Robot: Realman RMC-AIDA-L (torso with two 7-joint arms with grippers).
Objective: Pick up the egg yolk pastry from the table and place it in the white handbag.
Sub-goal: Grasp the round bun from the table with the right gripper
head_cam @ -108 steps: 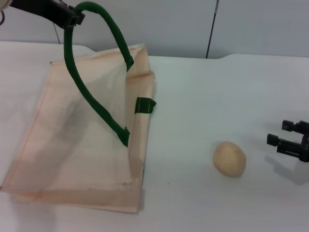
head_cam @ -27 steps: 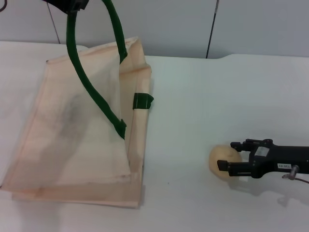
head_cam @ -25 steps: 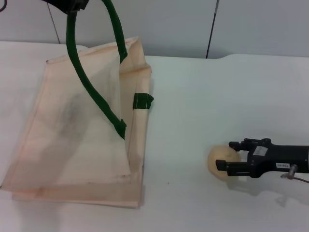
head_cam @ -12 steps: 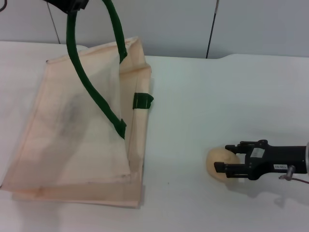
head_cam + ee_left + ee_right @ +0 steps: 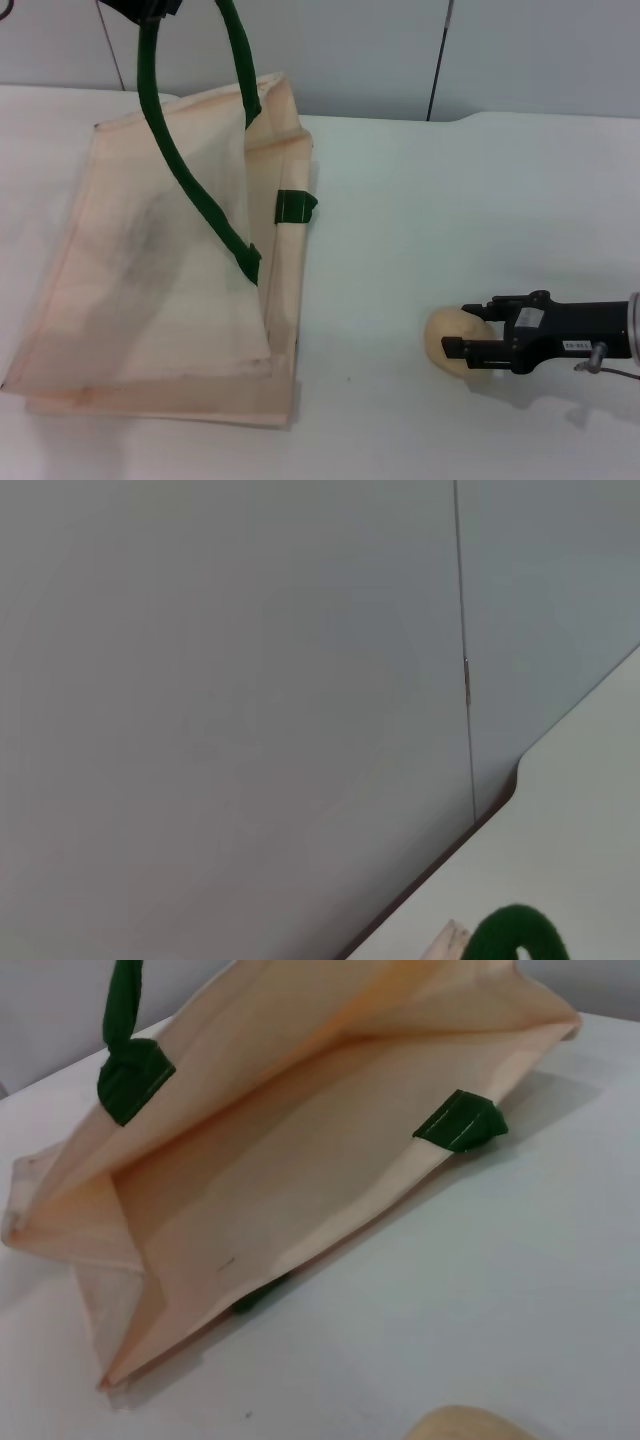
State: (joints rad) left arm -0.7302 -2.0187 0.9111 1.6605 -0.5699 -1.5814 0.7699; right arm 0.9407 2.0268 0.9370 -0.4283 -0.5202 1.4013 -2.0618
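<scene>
The egg yolk pastry [image 5: 447,336], a pale tan ball, rests on the white table [image 5: 440,200] at the front right. My right gripper [image 5: 466,326] reaches in from the right and is open, one finger on each side of the pastry. In the right wrist view the pastry [image 5: 470,1426] shows at the near edge. The white handbag [image 5: 150,280] lies at the left, its mouth [image 5: 300,1160] gaping toward the pastry. My left gripper [image 5: 140,8], at the top left, is shut on a green rope handle [image 5: 170,150] and holds it up. That handle [image 5: 515,935] shows in the left wrist view.
A grey wall [image 5: 400,50] runs behind the table. A green tab [image 5: 296,205] sits on the bag's right edge. Bare table lies between the bag and the pastry.
The right gripper came in from the right edge and now straddles the pastry, which has shifted slightly left. The left gripper has lifted the handle a little higher.
</scene>
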